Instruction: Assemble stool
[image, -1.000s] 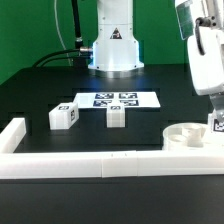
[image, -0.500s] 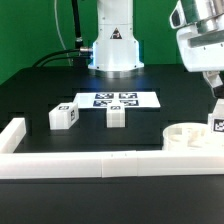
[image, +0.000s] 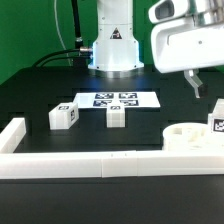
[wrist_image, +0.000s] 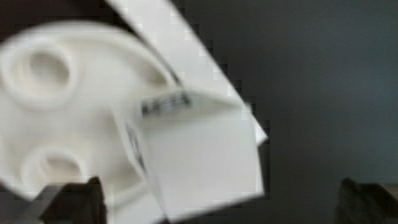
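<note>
The round white seat disc (image: 184, 136) lies at the exterior view's right, against the rail. A tagged leg (image: 217, 124) stands at its right side. In the wrist view the seat (wrist_image: 63, 90) and that leg (wrist_image: 192, 150) are blurred, below the gripper. Two more legs lie loose on the table, one at the left (image: 64, 116) and one near the middle (image: 116, 116). My gripper (image: 198, 86) hangs above the seat, apart from it. It is open and empty, with the fingertips (wrist_image: 79, 200) spread wide in the wrist view.
The long white rail (image: 100, 163) borders the front and turns back at the exterior view's left. The marker board (image: 115, 100) lies behind the loose legs. The robot base (image: 112, 45) stands at the back.
The gripper has risen from beside the leg at the seat and moved toward the exterior view's left. The leg stays standing at the seat. The loose legs have not moved.
</note>
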